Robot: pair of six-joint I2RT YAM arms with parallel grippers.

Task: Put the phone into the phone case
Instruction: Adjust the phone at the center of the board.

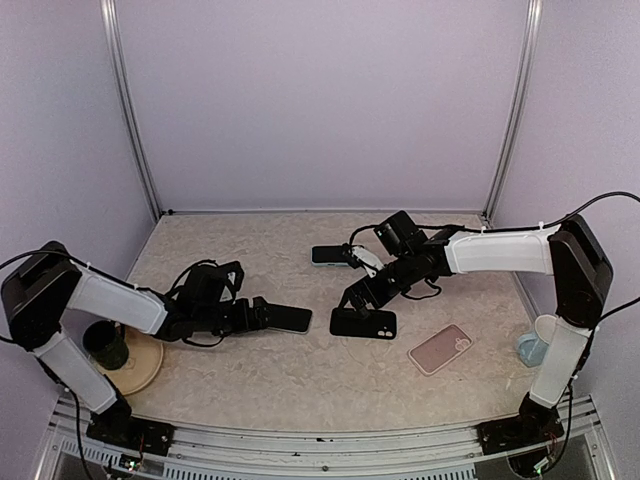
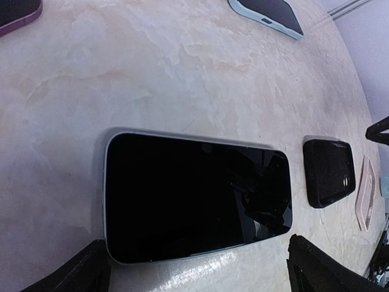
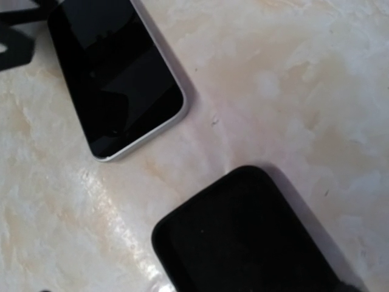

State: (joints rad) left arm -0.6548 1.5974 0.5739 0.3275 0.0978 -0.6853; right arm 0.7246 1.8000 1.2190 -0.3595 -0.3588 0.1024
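Phone (image 2: 194,198) lies flat on the table (image 2: 182,73), screen up, just ahead of the left claw (image 2: 203,277). The jaws of this claw stand wide with nothing between them, and one dark fingertip (image 2: 79,274) shows at each lower corner of the wrist view. In that view the long axis of the phone runs from one fingertip toward the other, so the opening faces its long side and not its narrow width. I judge that the wrist must turn before a grip across the width is possible. To the right of the phone, apart from it, lies the black case (image 1: 363,323). Just over this case hangs the right claw (image 1: 360,297), also wide and empty. The left arm is therefore the nearer one to the phone.
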